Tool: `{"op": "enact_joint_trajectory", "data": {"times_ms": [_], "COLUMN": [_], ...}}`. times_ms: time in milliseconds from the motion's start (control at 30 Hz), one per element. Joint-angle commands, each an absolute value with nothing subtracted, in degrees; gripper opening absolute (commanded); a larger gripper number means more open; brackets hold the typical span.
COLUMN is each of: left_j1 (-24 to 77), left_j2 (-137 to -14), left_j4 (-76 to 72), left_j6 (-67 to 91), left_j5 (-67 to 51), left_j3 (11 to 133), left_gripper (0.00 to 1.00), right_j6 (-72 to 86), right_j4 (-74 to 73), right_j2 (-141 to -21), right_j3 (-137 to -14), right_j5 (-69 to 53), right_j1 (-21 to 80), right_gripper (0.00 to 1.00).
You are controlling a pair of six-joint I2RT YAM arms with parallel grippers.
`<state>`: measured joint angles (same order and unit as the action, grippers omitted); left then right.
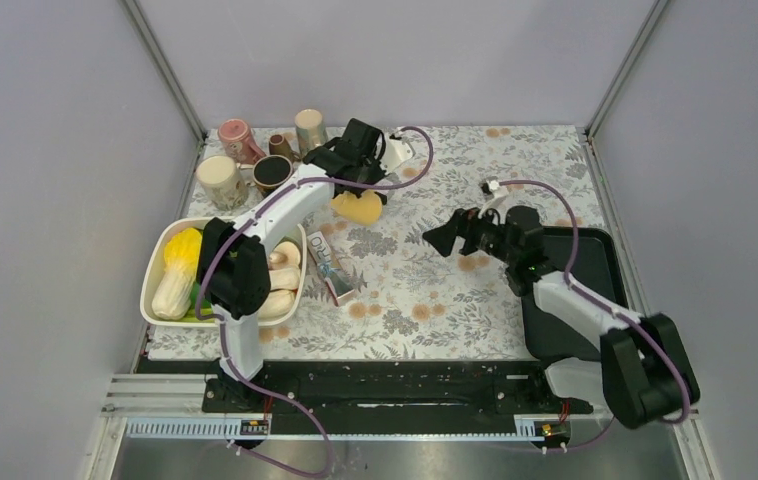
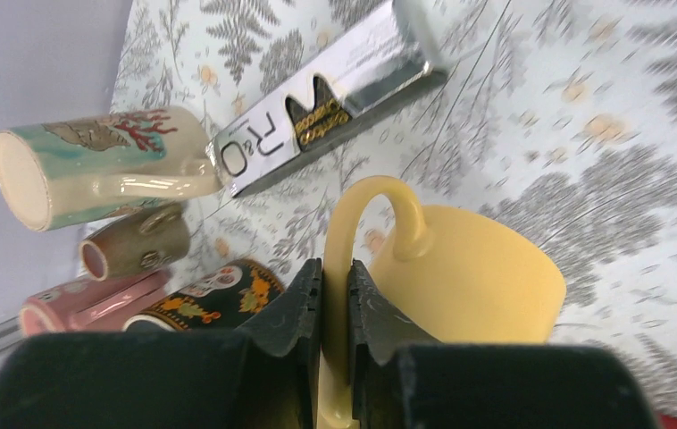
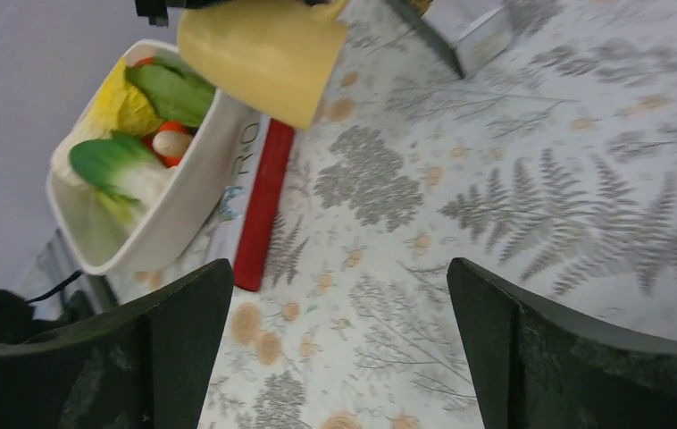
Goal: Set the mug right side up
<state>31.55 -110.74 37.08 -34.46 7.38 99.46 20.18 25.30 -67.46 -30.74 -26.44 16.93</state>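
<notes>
Toward the back middle of the counter (image 1: 515,170), just beside a cluster of cups (image 1: 222,180): the yellow mug (image 1: 359,208), clamped by its loop handle in the left end effector (image 1: 355,190). Pinched tight between both fingers (image 2: 292,308), with the mug's body tilted over and sticking out sideways past the fingertips. Lifted clear of the fern-print surface. Close by, lying flat, a long carton (image 1: 333,266) with a red edge. Further left, touching that carton's side in the right wrist view, a white tub (image 1: 147,285) holding leafy greens and other vegetables. Over the middle of the counter, well apart from the mug, the right end effector (image 1: 442,237), spread wide with nothing between its fingers (image 3: 183,331). Under that arm, at the right edge, a black tray (image 1: 595,250).
</notes>
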Motion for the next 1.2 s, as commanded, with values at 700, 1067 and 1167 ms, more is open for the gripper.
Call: {"op": "enact_joint_trajectory", "data": {"times_ms": [700,1067,1167], "left_j1": [32.4,24.9,21.0], "left_j2": [-102.2,-97.0,-92.9], "left_j4": [46.3,48.0,46.8], "left_j6": [-8.6,-10.6,-11.1], "left_j5": [-20.1,-11.8,-12.6], "left_j3": [111.6,108.4,104.0], "left_gripper": [0.0,0.99,0.99], "right_j6": [61.0,11.0,3.0], "right_j4": [69.6,-16.7,-33.7], "right_j2": [-95.9,-78.8,-80.0], "right_j3": [-47.2,-62.4,-70.9], "right_j5": [-44.1,-12.3,2.0], "right_j1": [27.2,20.6,17.0], "right_gripper": [0.51,0.0,0.0]}}
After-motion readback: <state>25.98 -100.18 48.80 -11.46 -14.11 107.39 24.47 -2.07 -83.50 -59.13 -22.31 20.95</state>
